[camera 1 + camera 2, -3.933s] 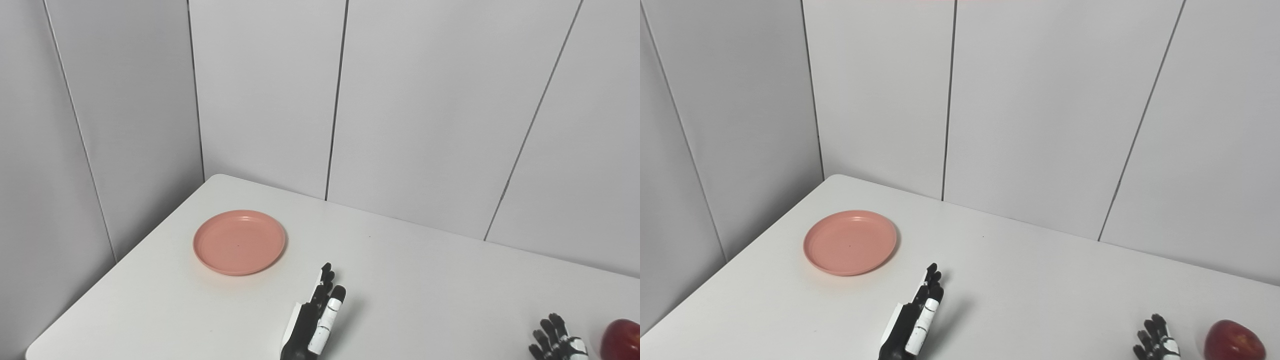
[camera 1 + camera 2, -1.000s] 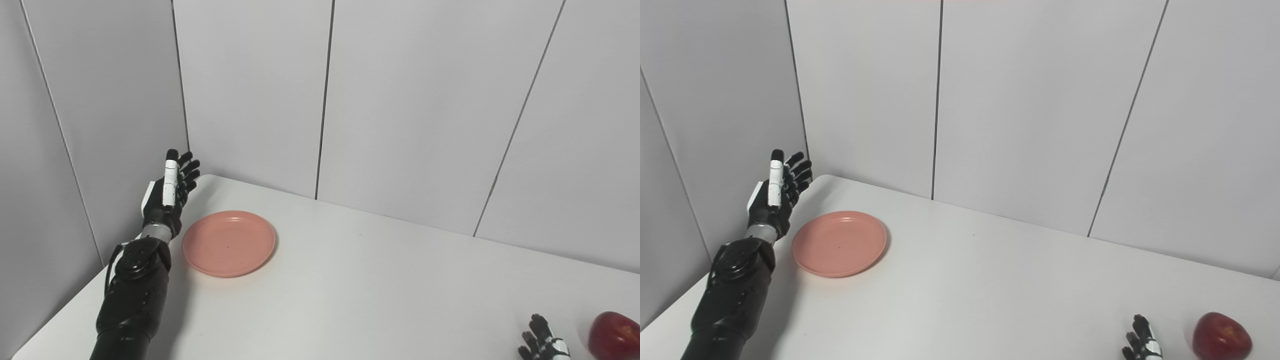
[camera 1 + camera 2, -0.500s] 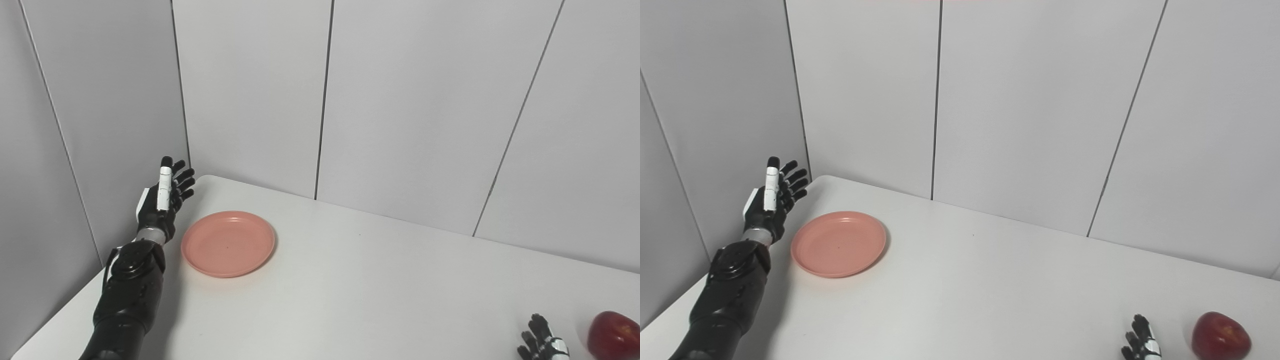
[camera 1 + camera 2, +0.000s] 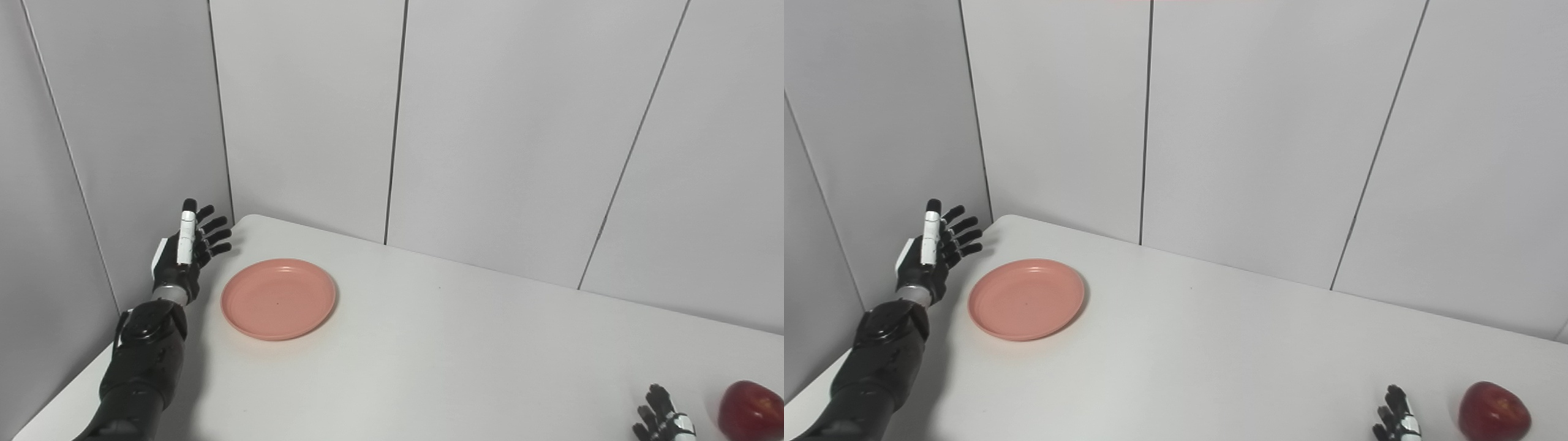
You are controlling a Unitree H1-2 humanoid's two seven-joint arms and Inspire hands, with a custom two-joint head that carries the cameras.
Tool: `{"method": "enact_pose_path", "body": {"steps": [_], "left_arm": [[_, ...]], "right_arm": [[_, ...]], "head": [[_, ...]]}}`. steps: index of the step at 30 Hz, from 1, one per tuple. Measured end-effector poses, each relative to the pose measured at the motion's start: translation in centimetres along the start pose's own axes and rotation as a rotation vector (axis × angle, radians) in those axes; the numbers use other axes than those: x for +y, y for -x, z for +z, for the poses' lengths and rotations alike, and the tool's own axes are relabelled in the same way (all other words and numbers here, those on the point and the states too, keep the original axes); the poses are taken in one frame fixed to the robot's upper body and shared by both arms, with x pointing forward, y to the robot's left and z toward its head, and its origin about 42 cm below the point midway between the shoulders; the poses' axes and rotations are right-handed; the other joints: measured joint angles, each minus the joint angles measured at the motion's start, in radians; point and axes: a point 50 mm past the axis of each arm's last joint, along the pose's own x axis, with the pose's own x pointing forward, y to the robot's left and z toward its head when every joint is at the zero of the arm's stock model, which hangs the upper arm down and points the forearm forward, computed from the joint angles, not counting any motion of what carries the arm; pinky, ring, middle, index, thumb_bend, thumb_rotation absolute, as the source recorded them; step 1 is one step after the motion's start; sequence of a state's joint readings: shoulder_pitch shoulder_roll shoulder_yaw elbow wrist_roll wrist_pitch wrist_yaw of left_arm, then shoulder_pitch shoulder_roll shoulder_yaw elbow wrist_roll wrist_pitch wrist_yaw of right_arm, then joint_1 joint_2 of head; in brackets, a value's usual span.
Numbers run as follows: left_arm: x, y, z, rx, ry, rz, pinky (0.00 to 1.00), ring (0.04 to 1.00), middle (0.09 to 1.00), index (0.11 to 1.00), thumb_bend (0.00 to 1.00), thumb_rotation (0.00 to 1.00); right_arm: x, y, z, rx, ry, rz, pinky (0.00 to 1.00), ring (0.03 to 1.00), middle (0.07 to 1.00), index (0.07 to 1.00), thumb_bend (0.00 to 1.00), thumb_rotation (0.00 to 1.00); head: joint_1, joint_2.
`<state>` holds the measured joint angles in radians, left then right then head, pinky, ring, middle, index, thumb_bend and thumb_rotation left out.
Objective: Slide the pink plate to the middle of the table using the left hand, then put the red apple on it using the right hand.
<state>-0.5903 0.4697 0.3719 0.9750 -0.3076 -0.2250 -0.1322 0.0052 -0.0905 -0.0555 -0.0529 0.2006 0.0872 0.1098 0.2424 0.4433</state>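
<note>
Over the last few seconds our left hand (image 4: 184, 254) has swung from the middle of the counter (image 4: 465, 343) out past the far left corner, and in the last second it has dropped lower and drifted further left — it now stands with fingers spread and empty, just beside the left rim of the pink plate (image 4: 278, 298) but not touching it. The plate itself has not moved; it lies flat near the counter's left rear corner. We read this as the setup for the push: the hand is getting outboard of the plate so it can sweep it rightward, and the slide proper has not begun. The hand sits close to the left wall panel (image 4: 122, 135) and at the counter's left edge, so there is little slack on that side; to the right of the plate the white surface lies bare all the way toward the centre, giving a free path. Our right hand (image 4: 1396, 418) shows only its fingertips at the bottom edge, fingers apart and holding nothing, just beside the red apple (image 4: 1494, 410), which rests near the counter's right front — well apart from the plate.
</note>
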Motion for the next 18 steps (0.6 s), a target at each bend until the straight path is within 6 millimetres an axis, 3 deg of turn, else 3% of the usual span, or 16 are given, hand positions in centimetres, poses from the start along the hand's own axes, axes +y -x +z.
{"method": "enact_pose_path", "body": {"steps": [4,10,18], "left_arm": [[0.3,0.5,-1.5,0.034,0.021,0.014,0.71,0.755,0.796,0.825,0.91,0.96],[-0.2,0.6,-2.0,0.035,0.048,0.008,0.76,0.801,0.826,0.869,0.91,0.96],[-1.2,0.8,-2.5,0.023,0.090,-0.019,0.76,0.795,0.830,0.874,0.89,0.96]], "right_arm": [[0.0,0.1,0.0,0.001,0.000,-0.001,1.00,1.000,1.000,0.959,0.77,1.00],[0.0,0.1,0.0,0.001,0.000,-0.004,1.00,1.000,1.000,0.962,0.77,1.00],[0.1,0.1,0.0,0.000,-0.001,-0.008,1.00,1.000,0.999,0.959,0.77,1.00]], "head": [[-0.002,0.002],[-0.006,0.008],[-0.009,0.011]]}}
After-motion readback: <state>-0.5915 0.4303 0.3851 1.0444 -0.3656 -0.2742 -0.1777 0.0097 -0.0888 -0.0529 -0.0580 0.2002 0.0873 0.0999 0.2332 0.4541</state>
